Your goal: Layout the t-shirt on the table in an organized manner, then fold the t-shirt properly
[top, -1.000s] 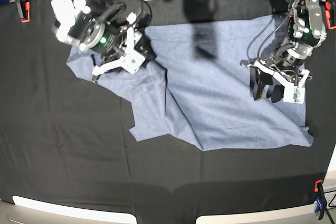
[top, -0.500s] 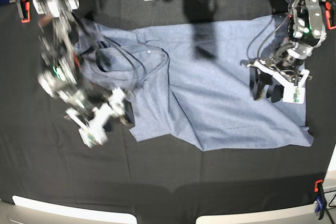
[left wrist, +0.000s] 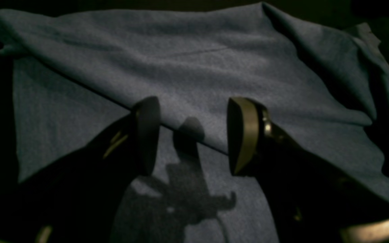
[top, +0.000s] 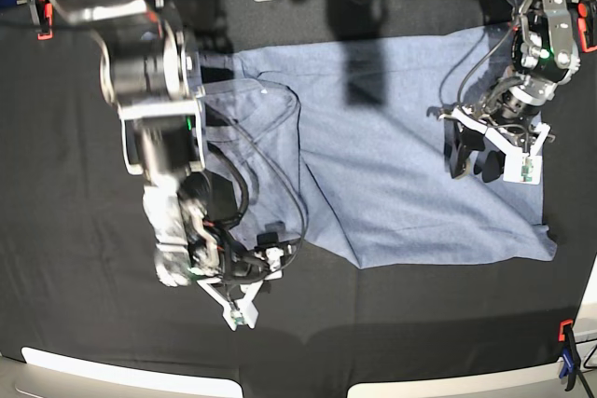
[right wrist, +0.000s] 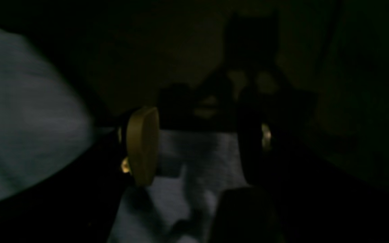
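Overhead, the worktop [top: 75, 230] is a matte black fabric surface with a white rim along its near edge, an orange clamp [top: 42, 12] at the far left corner and an orange-and-blue clamp [top: 566, 361] at the near right corner; cables and equipment line the far edge. The t-shirt [top: 401, 165], heathered blue-grey, lies spread over the centre and right of the worktop, its left portion wrinkled and partly covered by the right arm. No lettering is visible.

The left tool [top: 485, 154] hovers over the right part of the t-shirt; the left wrist view shows its 2 fingers [left wrist: 147, 131] set wide apart above a diagonal fold, gripping nothing. The right tool [top: 241, 300] sits low at the near left edge of the garment; the dim right wrist view shows its jaws parted with pale fabric between and below them, but no closure on it.

Compared with 0.5 s ago, the right arm has swung from the left of the garment toward the near edge, and its tool is now nearer the front rim. The left arm is unchanged, and the t-shirt's right half keeps its outline.
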Robot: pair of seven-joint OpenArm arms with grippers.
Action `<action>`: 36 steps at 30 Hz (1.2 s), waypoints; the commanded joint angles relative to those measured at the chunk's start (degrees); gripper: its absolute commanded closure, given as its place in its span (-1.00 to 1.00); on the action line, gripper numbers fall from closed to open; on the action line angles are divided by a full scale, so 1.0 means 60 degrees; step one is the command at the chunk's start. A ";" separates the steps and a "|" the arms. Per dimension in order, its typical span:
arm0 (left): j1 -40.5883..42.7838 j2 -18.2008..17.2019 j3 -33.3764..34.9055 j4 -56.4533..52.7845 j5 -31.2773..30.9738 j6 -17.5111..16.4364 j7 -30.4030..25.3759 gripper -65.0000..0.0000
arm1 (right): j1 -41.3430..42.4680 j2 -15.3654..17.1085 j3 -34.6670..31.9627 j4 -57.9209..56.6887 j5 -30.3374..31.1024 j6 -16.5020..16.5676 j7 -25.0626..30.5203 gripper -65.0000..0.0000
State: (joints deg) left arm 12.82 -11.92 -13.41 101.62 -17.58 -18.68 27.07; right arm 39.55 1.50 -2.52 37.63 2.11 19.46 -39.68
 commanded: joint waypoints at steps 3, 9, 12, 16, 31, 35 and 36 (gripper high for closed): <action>-0.0095 -0.0058 -0.0018 0.0186 -0.0080 -0.0073 -0.0222 0.11 | 0.0441 0.0022 0.0025 -0.0237 -0.0372 -0.0229 0.0208 -0.08; -0.0098 -0.0058 -0.0018 0.0186 -0.0080 -0.0073 -0.0229 0.11 | 0.0357 0.0044 0.0025 -0.0240 -0.0372 -0.0240 -0.0004 -0.08; -0.0098 -0.0058 -0.0018 0.0186 -0.0080 -0.0073 -0.0226 0.11 | 0.0302 0.0011 0.0025 -0.0240 -0.0324 -0.0237 -0.0251 -0.03; -0.0095 -0.0058 -0.0018 0.0186 -0.0076 -0.0073 -0.0226 0.11 | 0.0051 0.0015 0.0025 -0.0240 -0.0368 -0.0240 -0.0488 0.61; -0.0073 -0.0058 -0.0018 0.0186 -0.0080 -0.0073 0.0018 0.11 | 0.1854 0.0940 0.0022 0.0601 -0.2029 -0.0313 0.1344 1.00; -0.0076 -0.0058 -0.0018 0.0186 -0.0080 -0.0073 0.0018 0.11 | 0.2437 0.1508 -0.0313 0.0550 -0.1767 -0.0306 0.2153 1.00; -0.0076 -0.0058 -0.0018 0.0186 -0.0080 -0.0073 0.0018 0.11 | 0.2521 0.1617 -0.0517 0.0539 -0.1752 -0.0306 0.2415 1.00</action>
State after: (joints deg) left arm 12.82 -11.90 -13.41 101.62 -17.58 -18.70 28.58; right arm 51.46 11.29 -5.78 39.77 -8.71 18.17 -27.03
